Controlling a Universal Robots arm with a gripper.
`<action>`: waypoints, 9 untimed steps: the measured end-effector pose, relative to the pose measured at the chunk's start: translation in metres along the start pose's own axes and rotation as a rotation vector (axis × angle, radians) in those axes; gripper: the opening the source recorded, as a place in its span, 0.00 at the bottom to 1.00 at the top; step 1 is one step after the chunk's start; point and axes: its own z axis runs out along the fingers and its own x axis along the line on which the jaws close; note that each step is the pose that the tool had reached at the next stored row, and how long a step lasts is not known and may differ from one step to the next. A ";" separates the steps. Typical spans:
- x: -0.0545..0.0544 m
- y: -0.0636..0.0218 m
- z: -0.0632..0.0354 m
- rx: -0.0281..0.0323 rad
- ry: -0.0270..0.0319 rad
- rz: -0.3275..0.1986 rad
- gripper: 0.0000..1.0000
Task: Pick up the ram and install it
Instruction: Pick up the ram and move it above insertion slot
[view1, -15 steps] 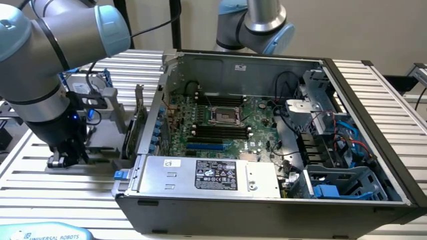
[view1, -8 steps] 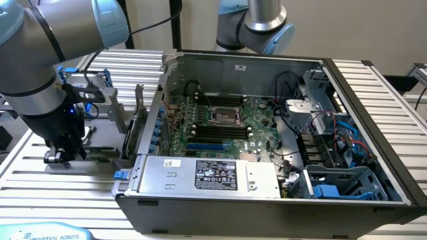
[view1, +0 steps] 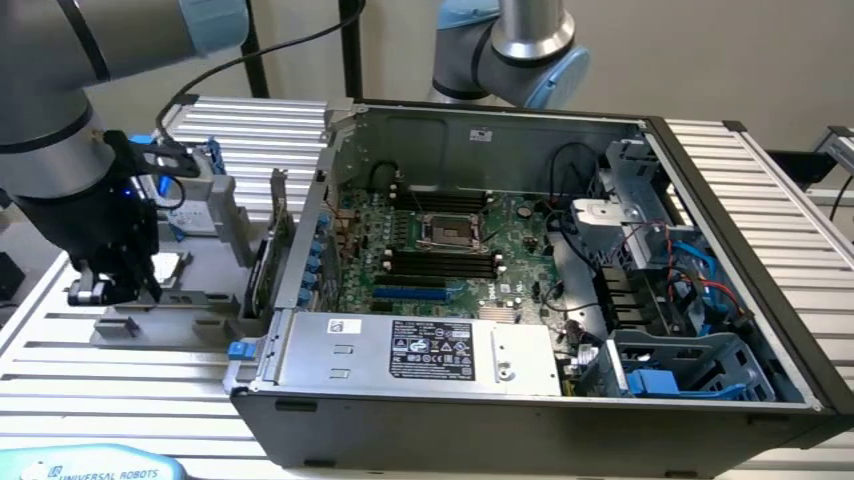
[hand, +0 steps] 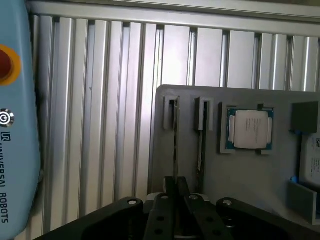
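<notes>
Your claw (hand: 176, 186) looks clenched on the ram (hand: 176, 142), though it's dim there. The ram hangs on edge over the gray tray (hand: 240, 200), at the exterior view's left beside the computer case (view1: 400, 420). Carry it crooked and it may jam or slip out.

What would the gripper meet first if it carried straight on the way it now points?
Probably the grey holder, directly ahead of the gripper; depth is unclear.
</notes>
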 end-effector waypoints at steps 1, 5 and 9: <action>0.000 -0.0001 -0.0046 0.0001 -0.0001 0.000 0.14; -0.001 -0.0014 -0.0226 0.0002 -0.0002 0.000 0.14; -0.002 -0.0044 -0.0412 -0.0001 0.0000 0.000 0.14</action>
